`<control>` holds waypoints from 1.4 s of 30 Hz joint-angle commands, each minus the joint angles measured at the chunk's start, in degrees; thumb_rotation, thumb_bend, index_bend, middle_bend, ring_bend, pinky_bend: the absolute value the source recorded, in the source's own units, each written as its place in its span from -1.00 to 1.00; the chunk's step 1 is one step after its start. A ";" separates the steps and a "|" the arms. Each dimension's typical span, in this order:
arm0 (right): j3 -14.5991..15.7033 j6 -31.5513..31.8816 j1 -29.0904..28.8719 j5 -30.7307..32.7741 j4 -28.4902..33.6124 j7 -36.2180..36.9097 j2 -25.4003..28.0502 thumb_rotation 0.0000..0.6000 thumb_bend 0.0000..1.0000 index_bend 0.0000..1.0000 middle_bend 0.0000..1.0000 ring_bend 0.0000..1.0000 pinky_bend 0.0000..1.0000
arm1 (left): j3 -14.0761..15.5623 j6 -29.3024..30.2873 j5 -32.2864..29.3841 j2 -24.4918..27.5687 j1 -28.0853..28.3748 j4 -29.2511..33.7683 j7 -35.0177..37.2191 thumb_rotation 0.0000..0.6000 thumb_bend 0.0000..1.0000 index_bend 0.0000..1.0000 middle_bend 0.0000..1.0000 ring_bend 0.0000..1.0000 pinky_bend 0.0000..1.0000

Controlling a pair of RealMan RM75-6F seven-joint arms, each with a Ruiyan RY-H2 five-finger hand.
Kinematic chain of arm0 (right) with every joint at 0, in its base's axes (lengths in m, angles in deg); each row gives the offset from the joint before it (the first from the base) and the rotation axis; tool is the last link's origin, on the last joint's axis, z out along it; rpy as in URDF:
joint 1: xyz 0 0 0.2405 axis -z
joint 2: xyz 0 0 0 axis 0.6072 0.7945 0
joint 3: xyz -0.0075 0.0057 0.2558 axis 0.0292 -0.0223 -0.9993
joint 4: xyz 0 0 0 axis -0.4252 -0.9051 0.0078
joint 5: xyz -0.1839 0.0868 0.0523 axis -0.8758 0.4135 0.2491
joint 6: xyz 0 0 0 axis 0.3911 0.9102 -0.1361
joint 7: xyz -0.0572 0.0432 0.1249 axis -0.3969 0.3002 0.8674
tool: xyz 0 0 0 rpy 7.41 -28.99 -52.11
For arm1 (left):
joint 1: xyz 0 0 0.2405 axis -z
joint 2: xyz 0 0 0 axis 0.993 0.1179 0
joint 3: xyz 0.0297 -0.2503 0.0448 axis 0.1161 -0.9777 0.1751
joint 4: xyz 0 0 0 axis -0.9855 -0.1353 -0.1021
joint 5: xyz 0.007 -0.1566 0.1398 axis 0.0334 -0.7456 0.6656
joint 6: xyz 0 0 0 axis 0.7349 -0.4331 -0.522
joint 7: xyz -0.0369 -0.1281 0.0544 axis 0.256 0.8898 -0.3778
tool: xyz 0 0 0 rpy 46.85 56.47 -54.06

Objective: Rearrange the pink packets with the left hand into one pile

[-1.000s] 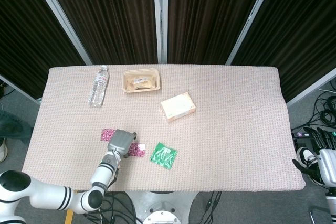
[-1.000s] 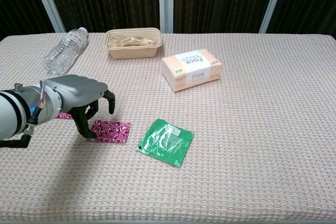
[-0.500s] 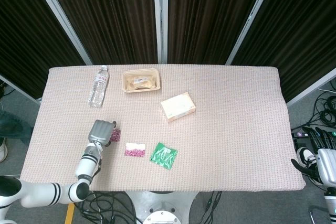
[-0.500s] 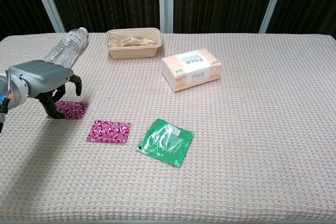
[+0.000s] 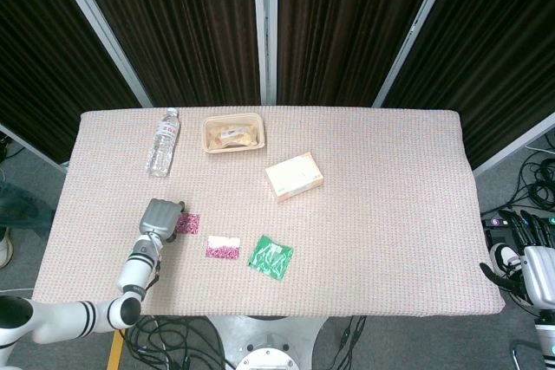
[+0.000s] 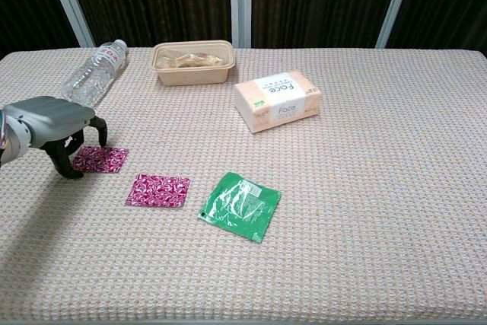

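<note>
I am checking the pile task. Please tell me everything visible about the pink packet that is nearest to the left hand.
The pink packet is a flat, roughly square sachet, magenta with a pale swirl pattern, and it looks like glossy foil or plastic. It lies flat on the woven tablecloth, apart from the second pink packet, not stacked. The left hand arches over its left edge, fingertips beside it; contact is unclear.

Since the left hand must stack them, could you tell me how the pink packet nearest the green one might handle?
The pink packet lies flat on the woven tablecloth, so it is probably thin, light and hard to pinch. Pushed, it would likely slide, not roll.
</note>
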 commanded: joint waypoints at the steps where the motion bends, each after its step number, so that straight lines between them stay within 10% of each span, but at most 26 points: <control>1: -0.02 -0.03 0.00 0.07 0.00 -0.01 0.01 1.00 -0.83 -0.81 -0.75 -1.00 -1.00 | -0.26 -0.46 -0.18 -0.09 0.01 -0.22 -0.20 1.00 -0.48 -0.24 0.75 0.66 0.82; 21: -0.09 0.00 0.07 0.17 -0.03 0.18 0.08 1.00 -0.82 -0.81 -0.75 -1.00 -1.00 | -1.92 0.02 -0.06 -0.43 -0.52 -0.23 -0.77 1.00 -0.48 -0.03 0.76 0.66 0.82; 42: -0.10 -0.41 -0.06 0.36 -0.84 0.72 -0.22 1.00 -0.83 -0.81 -0.75 -1.00 -1.00 | -3.35 6.71 -3.67 1.56 0.90 16.46 -7.16 1.00 -0.48 -0.06 0.75 0.66 0.82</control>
